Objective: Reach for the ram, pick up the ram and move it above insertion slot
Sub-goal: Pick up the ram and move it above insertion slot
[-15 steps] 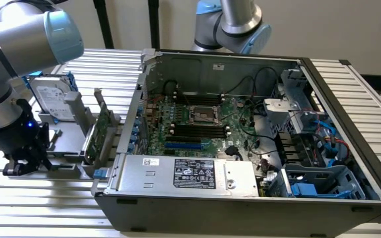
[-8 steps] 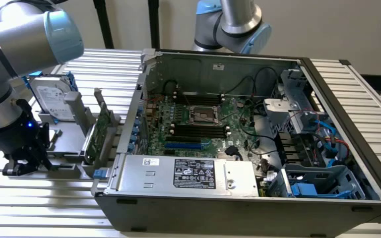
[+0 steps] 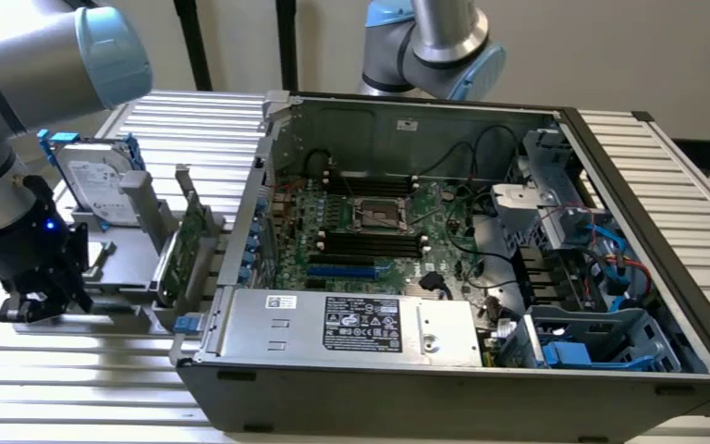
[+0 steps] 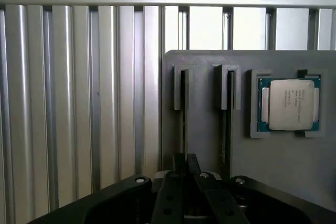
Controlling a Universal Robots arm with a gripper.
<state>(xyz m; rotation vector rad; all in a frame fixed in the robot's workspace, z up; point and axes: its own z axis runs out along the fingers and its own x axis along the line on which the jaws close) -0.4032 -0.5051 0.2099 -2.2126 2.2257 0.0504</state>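
The ram shows as a thin dark edge standing in a slot of the grey holder. That edge runs straight down to my gripper, whose two dark fingers come almost together on either side of it, so the gripper is shut on the ram's near end. In the exterior view my gripper hangs low over the holder plate, on the exterior view's left of the open computer case. The black memory slots lie on the motherboard inside the case.
A processor chip lies in a recess of the holder, past a second slot. A hard drive and a wide green expansion card stand upright between my gripper and the case. A second arm's elbow hangs behind the case.
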